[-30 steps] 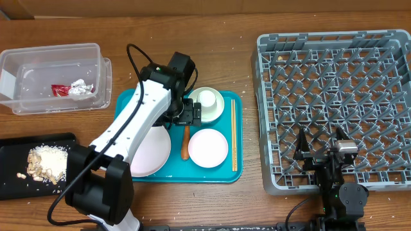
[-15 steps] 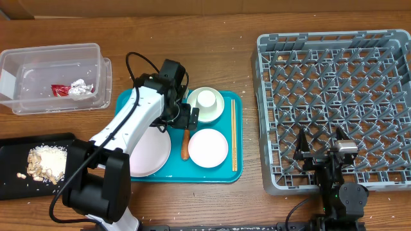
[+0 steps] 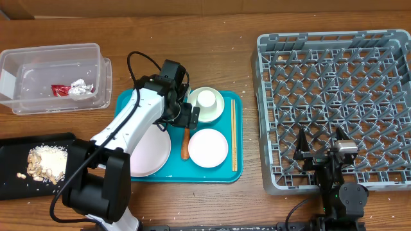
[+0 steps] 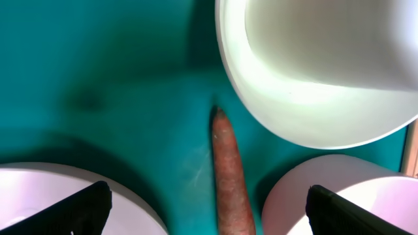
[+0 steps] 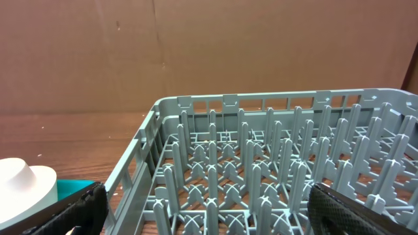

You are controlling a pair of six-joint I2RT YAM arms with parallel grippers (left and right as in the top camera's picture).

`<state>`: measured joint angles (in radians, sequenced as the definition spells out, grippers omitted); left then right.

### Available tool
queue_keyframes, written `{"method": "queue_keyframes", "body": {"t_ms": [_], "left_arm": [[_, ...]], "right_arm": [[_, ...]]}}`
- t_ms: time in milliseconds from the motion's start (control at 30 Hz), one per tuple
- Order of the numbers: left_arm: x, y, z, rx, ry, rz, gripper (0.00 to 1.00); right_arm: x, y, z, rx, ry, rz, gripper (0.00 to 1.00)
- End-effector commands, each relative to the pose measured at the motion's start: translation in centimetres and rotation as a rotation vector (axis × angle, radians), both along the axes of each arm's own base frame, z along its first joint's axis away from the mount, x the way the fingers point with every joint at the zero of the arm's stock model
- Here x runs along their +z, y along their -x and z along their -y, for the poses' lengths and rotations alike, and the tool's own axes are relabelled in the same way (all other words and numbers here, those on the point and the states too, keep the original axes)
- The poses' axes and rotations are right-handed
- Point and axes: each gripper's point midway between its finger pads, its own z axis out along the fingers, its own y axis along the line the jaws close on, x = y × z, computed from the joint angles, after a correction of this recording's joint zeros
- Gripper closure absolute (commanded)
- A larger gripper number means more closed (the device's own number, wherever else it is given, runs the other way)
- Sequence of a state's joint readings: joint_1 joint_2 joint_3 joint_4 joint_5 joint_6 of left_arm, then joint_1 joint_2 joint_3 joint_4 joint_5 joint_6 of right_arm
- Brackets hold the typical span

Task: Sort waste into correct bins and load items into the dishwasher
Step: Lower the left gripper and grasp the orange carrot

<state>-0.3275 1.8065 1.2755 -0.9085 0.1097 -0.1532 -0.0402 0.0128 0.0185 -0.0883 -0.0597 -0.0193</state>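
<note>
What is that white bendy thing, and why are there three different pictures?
That is a robot arm, the left one. A second, dark arm sits by the grey dish rack. One picture looks down from above; the other two come from small cameras on the arms' wrists. On the teal tray lie a big plate, a small bowl, a bowl with a cup inside, chopsticks and a carrot. The left gripper is open over the carrot, and the right gripper is open too, so nothing is held. The clear tub holds a red wrapper and a napkin; the black tray holds crumbs.
</note>
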Motion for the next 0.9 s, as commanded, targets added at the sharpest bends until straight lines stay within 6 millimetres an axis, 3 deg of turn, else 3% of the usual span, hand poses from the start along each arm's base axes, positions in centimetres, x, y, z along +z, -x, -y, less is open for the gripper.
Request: {"method": "queue_keyframes", "body": {"t_ms": [0, 300, 533, 867], "left_arm": [[-1.2, 1.0, 0.4, -0.027, 0.007, -0.043, 0.04], [-1.7, 1.7, 0.8, -0.021, -0.009, -0.057, 0.08], [-2.5, 2.2, -0.6, 0.028, -0.076, -0.071, 0.1], [-2.3, 3.4, 1.3, 0.019, 0.025, -0.128, 0.14]], "right_arm": [[-0.1, 0.0, 0.2, -0.011, 0.004, 0.007, 0.0], [-0.1, 0.0, 0.2, -0.011, 0.004, 0.007, 0.0], [-0.1, 0.0, 0.2, -0.011, 0.004, 0.007, 0.0], [-0.1, 0.0, 0.2, -0.011, 0.004, 0.007, 0.0]]}}
